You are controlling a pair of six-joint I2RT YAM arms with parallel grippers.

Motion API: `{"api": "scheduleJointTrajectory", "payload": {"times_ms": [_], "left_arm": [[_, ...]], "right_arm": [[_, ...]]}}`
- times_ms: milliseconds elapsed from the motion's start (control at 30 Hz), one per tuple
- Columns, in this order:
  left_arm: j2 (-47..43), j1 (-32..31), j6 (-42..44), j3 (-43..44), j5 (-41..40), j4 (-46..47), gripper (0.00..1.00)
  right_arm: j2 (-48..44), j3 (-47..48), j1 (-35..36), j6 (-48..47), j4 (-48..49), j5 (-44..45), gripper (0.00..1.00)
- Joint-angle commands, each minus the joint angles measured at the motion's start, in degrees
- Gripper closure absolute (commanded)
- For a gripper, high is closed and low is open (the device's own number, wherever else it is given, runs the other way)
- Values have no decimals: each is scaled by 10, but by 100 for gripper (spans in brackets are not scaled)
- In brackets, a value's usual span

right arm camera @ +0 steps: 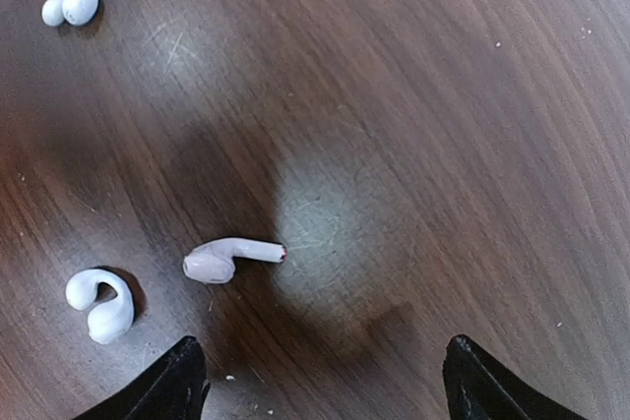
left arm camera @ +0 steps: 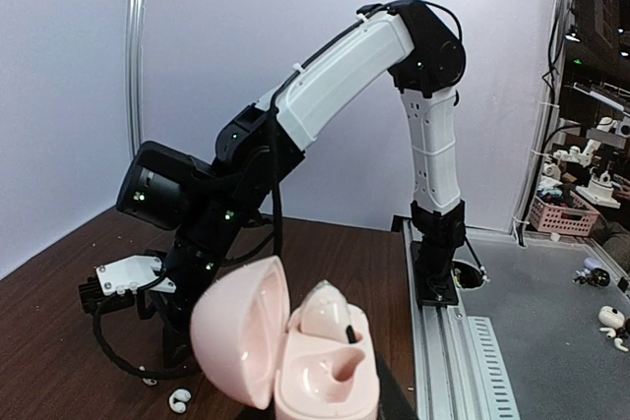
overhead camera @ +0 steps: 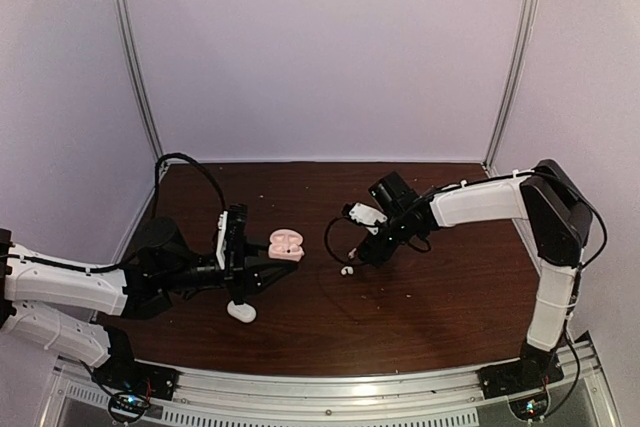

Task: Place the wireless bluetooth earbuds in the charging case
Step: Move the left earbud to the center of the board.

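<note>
My left gripper (overhead camera: 262,259) is shut on an open pink charging case (overhead camera: 285,245) and holds it above the table. In the left wrist view the case (left arm camera: 325,381) has its lid (left arm camera: 236,341) swung left. One whitish earbud (left arm camera: 333,310) sits in the far slot, and the near slot is empty. My right gripper (right arm camera: 325,390) is open and hovers over the table. A white stemmed earbud (right arm camera: 231,258) lies flat just ahead of its left fingertip (right arm camera: 182,381), untouched.
A white hook-shaped piece (right arm camera: 101,304) lies left of the stemmed earbud, and another small white piece (right arm camera: 71,4) lies farther off. A white oval case (overhead camera: 241,312) sits on the table below the left gripper. A small white piece (overhead camera: 347,270) lies near the right gripper (overhead camera: 368,250).
</note>
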Motion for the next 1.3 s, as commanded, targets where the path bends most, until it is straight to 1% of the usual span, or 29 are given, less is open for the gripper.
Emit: {"api": "scheduleJointTrajectory", "payload": {"times_ms": [0,433,600,733,867,1000,1133,1267], "left_arm": [[-11,5,3,-2,6,29,100],[-29,5,7,-15,-1,28,100],[-36,5,9,-18,-4,20,100],[-40,5,10,-20,-7,18,100],[-39,6,12,-20,-8,17,100],[-38,7,13,-19,-8,16,100],[-35,9,11,-18,-6,17,100],[-33,11,9,-17,-5,18,100]], "right_arm": [[21,26,13,-14,-23,27,15],[80,82,19,-17,-25,36,15],[109,111,19,-17,-31,31,19],[125,132,18,-12,-44,31,30],[133,141,15,-9,-53,26,45],[132,144,12,-5,-63,17,56],[127,143,8,2,-71,2,62],[115,138,2,15,-74,-26,65]]}}
